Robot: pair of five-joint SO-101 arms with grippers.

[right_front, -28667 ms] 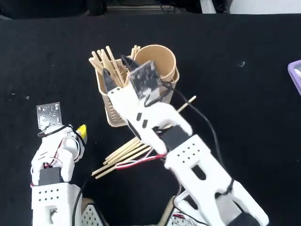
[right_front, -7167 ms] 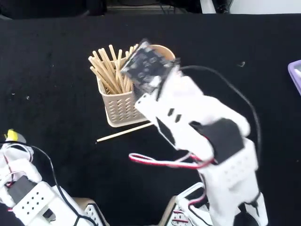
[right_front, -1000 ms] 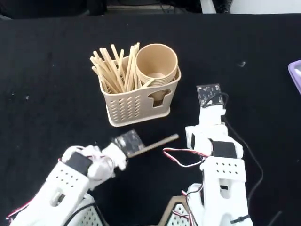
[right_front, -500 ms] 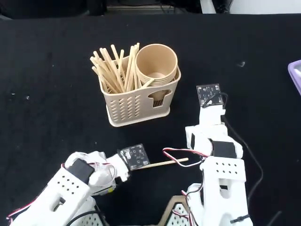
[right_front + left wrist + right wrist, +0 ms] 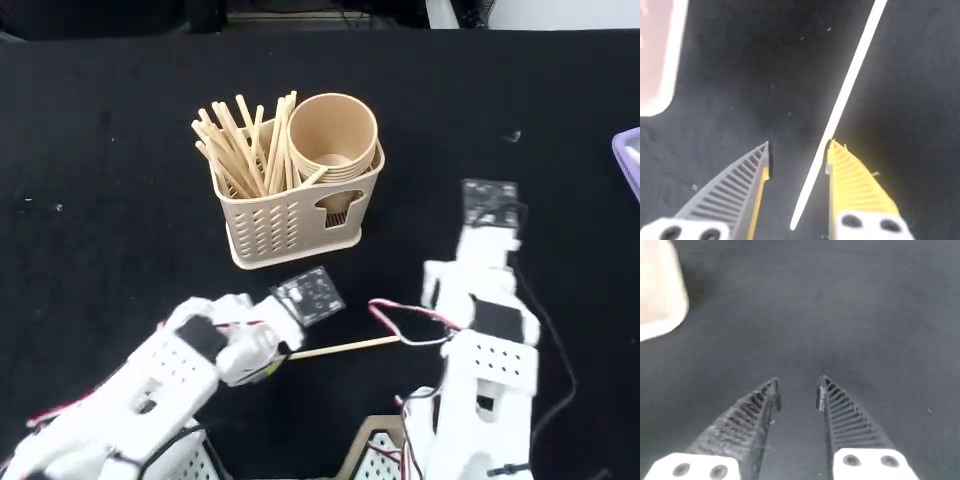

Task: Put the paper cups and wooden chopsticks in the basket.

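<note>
The beige slotted basket (image 5: 290, 222) stands at the table's middle, with a bundle of wooden chopsticks (image 5: 240, 145) in one half and stacked paper cups (image 5: 333, 135) in the other. One loose chopstick (image 5: 345, 346) lies flat on the black table in front of the basket. My left gripper (image 5: 797, 147) is open low over its near end. The chopstick (image 5: 850, 75) runs between the fingers, close against the yellow finger (image 5: 852, 175). My right gripper (image 5: 797, 385) is open with nothing in it, over bare table to the right of the basket.
A basket corner (image 5: 655, 55) shows beside the left gripper, and another basket corner (image 5: 660, 300) beside the right one. A purple object (image 5: 630, 155) sits at the table's right edge. The right arm (image 5: 485, 330) and its red and white wires (image 5: 400, 325) lie by the loose chopstick's far end.
The loose chopstick went from tilted up at the left gripper to lying flat, nearer the front. The left arm shifted toward the basket. The right arm swung right.
</note>
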